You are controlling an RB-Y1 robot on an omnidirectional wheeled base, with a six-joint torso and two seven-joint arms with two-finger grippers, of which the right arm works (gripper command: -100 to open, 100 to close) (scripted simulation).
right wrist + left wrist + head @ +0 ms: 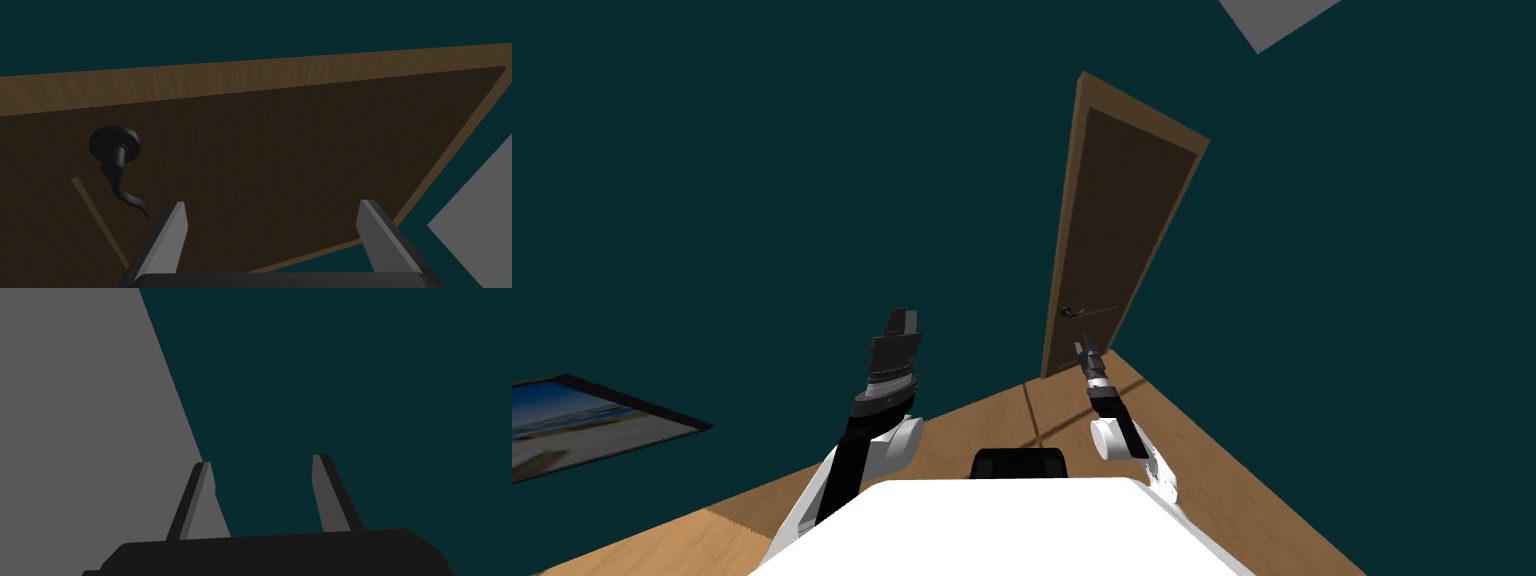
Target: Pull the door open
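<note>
A dark brown door (1122,220) in a lighter wooden frame stands in the teal wall ahead, to my right. Its black lever handle (1071,312) sits near the door's left edge. In the right wrist view the same door (300,165) is near, and the curved black handle (117,167) lies just beyond and to the side of one finger. My right gripper (272,215) is open with nothing between its fingers; in the head view my right gripper (1083,347) points at the door just below the handle. My left gripper (262,470) is open, and in the head view my left gripper (900,322) is raised before the teal wall.
Teal walls (762,180) surround the door. A wooden floor (1072,415) runs up to the door's foot. A framed beach picture (582,420) hangs on the wall at my far left. A grey ceiling patch (1272,15) shows above.
</note>
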